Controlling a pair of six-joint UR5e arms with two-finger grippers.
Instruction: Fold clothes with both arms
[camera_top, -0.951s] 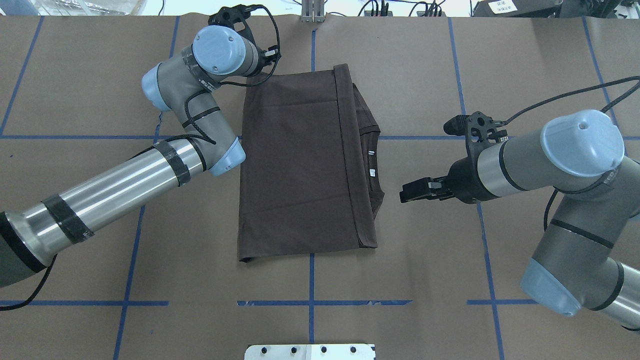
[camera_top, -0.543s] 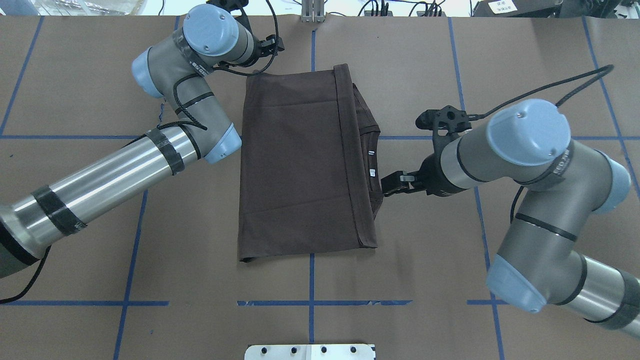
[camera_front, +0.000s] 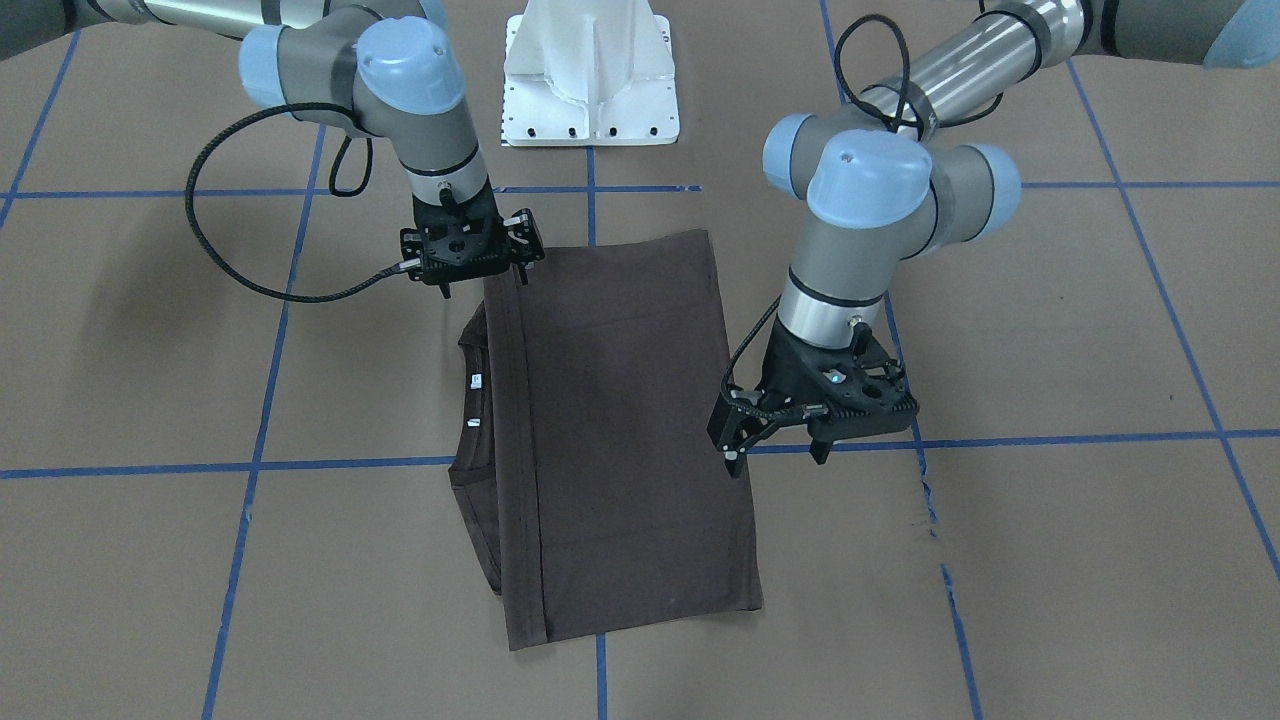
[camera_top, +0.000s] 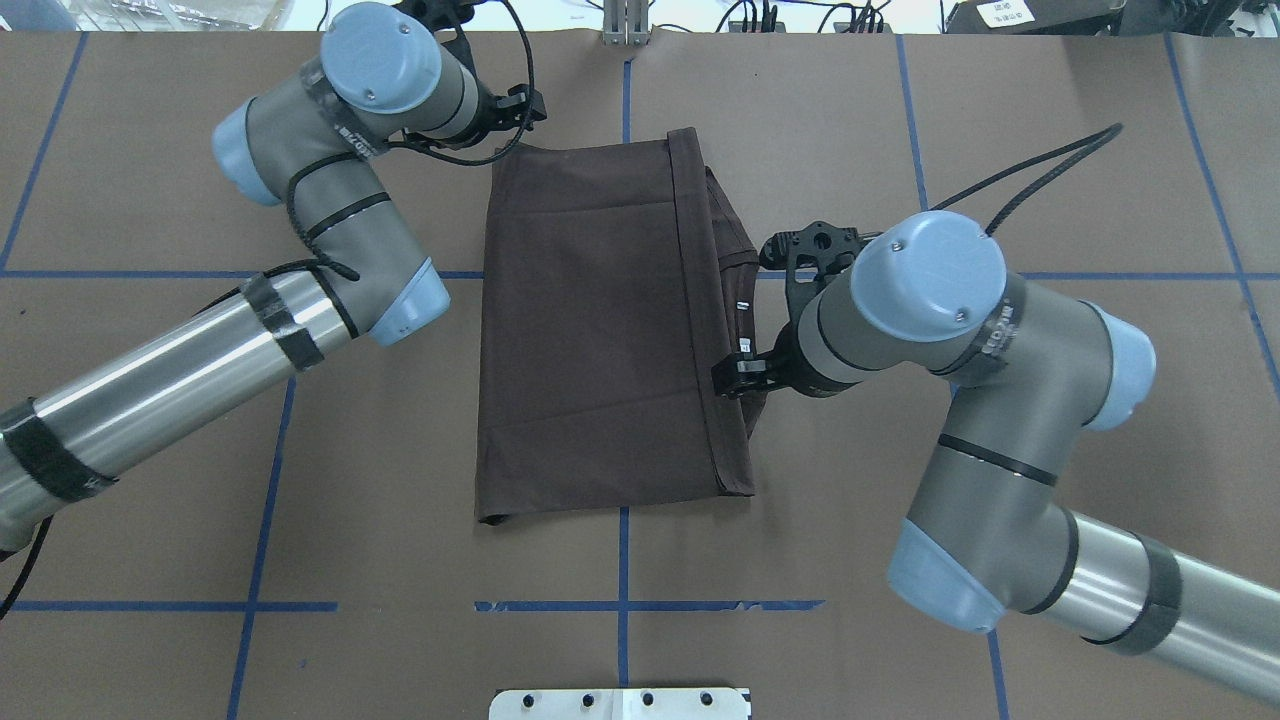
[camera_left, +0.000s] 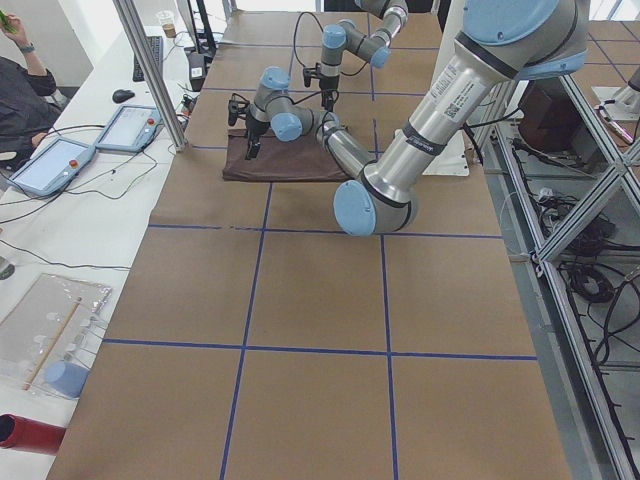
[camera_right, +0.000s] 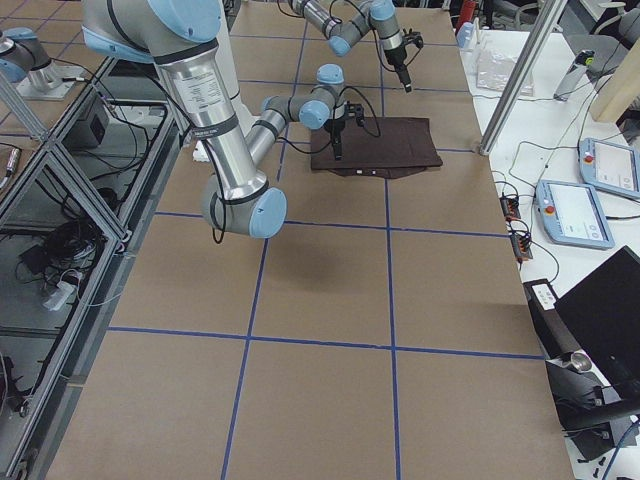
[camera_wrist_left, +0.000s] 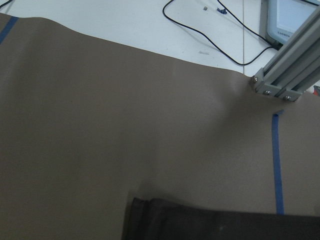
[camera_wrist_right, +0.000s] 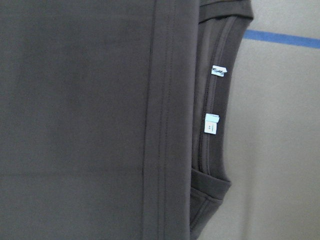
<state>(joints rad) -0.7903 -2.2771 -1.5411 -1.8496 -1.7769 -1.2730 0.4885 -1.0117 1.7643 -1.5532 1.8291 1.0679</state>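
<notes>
The dark brown T-shirt (camera_top: 600, 330) lies folded flat on the table, its collar (camera_wrist_right: 212, 150) and white neck tags (camera_wrist_right: 212, 122) showing at its right edge. It also shows in the front view (camera_front: 620, 440). My right gripper (camera_front: 483, 282) is open and empty, hovering over the collar edge (camera_top: 735, 372). My left gripper (camera_front: 777, 457) is open and empty, raised above the table by the shirt's far left corner (camera_wrist_left: 210, 225). In the overhead view its wrist mostly hides it.
The table is covered in brown paper with a blue tape grid (camera_top: 620, 605). The white pedestal base (camera_front: 590, 80) stands at the near edge. An aluminium post (camera_wrist_left: 285, 80) stands at the far edge. Tablets (camera_left: 50, 165) lie on a side bench.
My right arm has swung left, bringing its gripper from the bare table to the shirt's collar edge. My left arm has drawn back to the left and farther away. The shirt has not moved.
</notes>
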